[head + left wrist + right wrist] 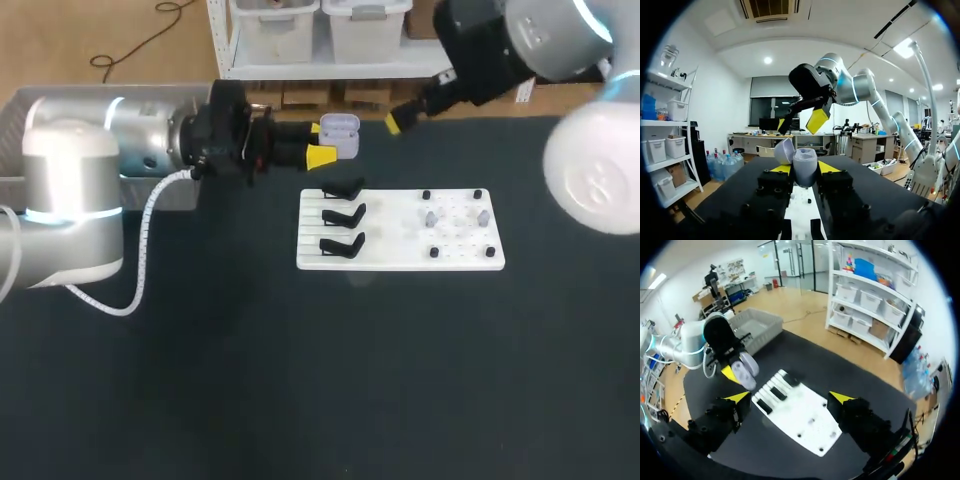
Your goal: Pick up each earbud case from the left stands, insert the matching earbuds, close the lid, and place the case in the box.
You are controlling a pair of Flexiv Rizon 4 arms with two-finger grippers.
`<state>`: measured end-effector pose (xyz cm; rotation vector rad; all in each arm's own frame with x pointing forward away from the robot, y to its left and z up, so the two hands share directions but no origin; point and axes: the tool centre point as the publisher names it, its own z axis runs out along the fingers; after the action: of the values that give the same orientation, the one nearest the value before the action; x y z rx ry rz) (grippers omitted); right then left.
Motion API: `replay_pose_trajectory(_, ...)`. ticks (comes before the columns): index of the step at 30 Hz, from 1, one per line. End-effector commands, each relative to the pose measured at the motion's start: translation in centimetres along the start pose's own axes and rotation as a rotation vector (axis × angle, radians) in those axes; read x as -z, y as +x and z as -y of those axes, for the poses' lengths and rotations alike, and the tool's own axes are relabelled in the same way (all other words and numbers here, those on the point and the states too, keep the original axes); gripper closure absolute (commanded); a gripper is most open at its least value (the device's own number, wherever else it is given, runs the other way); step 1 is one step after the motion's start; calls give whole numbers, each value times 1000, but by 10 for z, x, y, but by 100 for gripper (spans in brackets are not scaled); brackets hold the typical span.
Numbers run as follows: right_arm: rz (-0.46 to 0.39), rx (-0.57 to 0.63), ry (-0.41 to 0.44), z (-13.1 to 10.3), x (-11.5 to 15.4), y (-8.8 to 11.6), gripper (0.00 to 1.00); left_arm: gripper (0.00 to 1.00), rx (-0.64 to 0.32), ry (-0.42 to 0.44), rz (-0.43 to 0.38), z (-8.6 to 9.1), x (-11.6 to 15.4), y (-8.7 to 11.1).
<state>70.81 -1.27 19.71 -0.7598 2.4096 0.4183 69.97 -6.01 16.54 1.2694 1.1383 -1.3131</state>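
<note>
- Left gripper (318, 142), upper middle of the head view, is clenched on a pale lavender plastic earbud case (341, 136) with its lid open.
- Right gripper (790, 397), in the head view's upper right, is released, fingers spread wide.
- A flat white board (400, 256) with three black stands (343, 214) lies at centre.

Pale lilac-grey on the earbud case (340, 128); bright yellow at the fingertips (321, 157) of the left gripper (325, 142); plain white for the board (400, 262), black for its stands (343, 215) (the table (300, 380) too); light grey on the box (767, 332).
</note>
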Motion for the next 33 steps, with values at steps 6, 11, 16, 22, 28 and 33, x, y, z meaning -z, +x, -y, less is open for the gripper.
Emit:
replay_pose_trajectory(6, -60, -39, 134, 26, 6, 47, 0, 100, -15, -18, -22, 9, 3, 3)
replay_pose_trajectory(11, -135, -33, 187, 44, 0, 73, 0, 100, -16, -21, -26, 12, 4, 5)
replay_pose_trajectory(16, -181, -49, 216, 55, -4, 93, 0, 100, -12, -26, -27, 14, 3, 6)
replay_pose_trajectory(22, -269, -32, 289, 70, -13, 116, 0, 100, -12, -26, -27, 14, 3, 6)
replay_pose_trajectory(28, -310, -31, 323, 75, -16, 124, 0, 100, -12, -26, -27, 14, 3, 6)
replay_pose_trajectory(33, -310, -31, 323, 75, -16, 124, 0, 100, -12, -26, -27, 14, 3, 6)
